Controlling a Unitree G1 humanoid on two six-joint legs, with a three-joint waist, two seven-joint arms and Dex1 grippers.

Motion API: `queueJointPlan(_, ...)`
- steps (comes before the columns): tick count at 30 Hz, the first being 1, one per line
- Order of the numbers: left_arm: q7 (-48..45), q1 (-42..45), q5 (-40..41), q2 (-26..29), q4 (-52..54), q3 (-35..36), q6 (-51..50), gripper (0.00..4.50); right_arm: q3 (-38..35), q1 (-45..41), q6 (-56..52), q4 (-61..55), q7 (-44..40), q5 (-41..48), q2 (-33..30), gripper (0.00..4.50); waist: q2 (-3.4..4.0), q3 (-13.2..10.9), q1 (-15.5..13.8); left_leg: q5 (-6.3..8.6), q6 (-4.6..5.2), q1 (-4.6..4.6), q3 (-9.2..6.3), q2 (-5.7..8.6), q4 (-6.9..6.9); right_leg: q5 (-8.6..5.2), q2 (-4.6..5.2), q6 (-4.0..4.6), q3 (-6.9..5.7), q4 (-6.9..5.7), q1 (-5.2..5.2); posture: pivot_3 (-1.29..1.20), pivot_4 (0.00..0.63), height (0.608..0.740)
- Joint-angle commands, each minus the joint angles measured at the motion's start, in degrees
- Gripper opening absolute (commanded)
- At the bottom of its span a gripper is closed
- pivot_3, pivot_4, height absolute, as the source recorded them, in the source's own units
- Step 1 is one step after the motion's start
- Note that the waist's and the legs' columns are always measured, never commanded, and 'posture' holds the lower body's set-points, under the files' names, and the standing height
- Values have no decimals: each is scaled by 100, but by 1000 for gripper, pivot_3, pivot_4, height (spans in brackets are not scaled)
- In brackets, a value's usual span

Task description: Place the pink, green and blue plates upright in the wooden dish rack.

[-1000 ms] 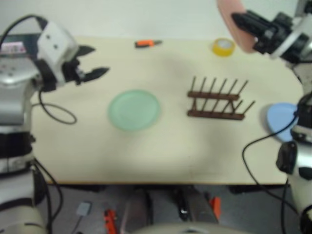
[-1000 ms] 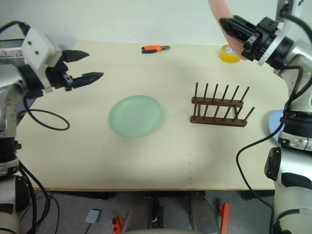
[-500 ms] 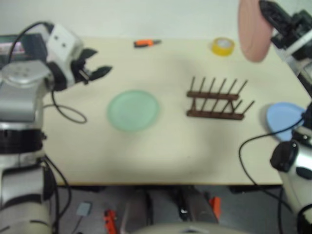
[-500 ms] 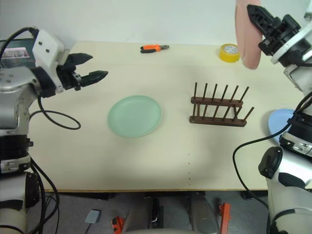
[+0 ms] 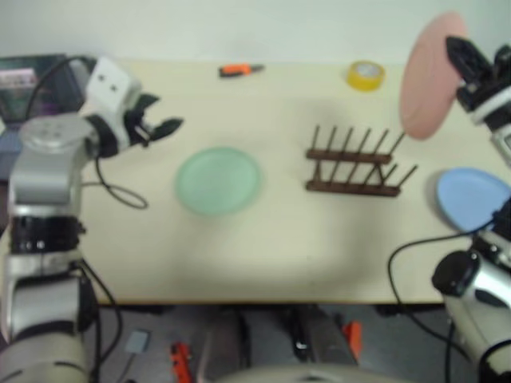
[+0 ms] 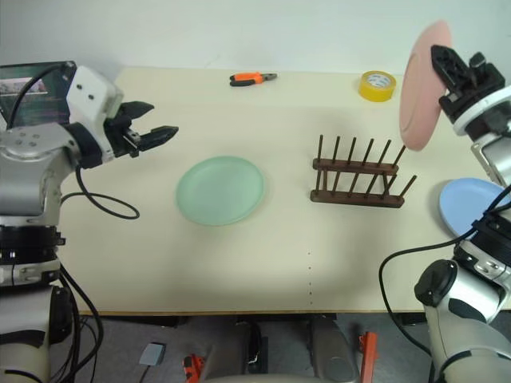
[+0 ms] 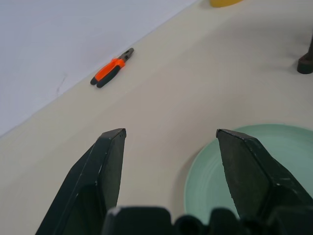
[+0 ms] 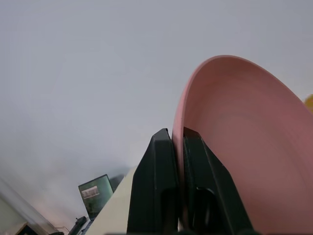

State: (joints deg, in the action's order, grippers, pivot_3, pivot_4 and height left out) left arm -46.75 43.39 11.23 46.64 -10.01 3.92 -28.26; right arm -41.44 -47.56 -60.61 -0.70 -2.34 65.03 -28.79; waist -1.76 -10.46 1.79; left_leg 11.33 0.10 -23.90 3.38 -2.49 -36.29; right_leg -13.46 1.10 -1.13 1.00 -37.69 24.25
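3 plates: pink plate [image 6: 421, 86] pinched on edge by right gripper [image 6: 444, 61], held above the wooden dish rack [image 6: 358, 175]; green plate [image 6: 220, 190] flat mid-table [image 6: 263, 263]; blue plate [image 6: 473, 204] flat at right edge. Left gripper [image 6: 156, 135] spread, empty. Orange pliers [image 6: 254, 78], yellow tape roll [image 6: 376, 85] near white wall [image 6: 239, 32].

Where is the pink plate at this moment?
The pink plate is held upright in the air by the right pincer, above the right end of the wooden dish rack.
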Motion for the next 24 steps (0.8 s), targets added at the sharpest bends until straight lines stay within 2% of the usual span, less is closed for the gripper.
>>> queueJointPlan(1, 83, 90, -77, 5, -52, 59, 149, 3228, -136, 67, 66, -270, 134, 404, -182, 0, 0, 0, 0, 0, 0, 0, 0, 0, 1, 0, 0, 0, 0, 0, 0, 0, 150, 740)
queueJointPlan(24, 46, 184, -315, -27, -429, 22, 379, 3228, -167, 935, 544, -10, 296, 1533, -397, 0, -1, 1, -2, 0, 0, -5, -1, -2, 24, 10, -2, -16, -1, 52, -10, 0, 150, 740)
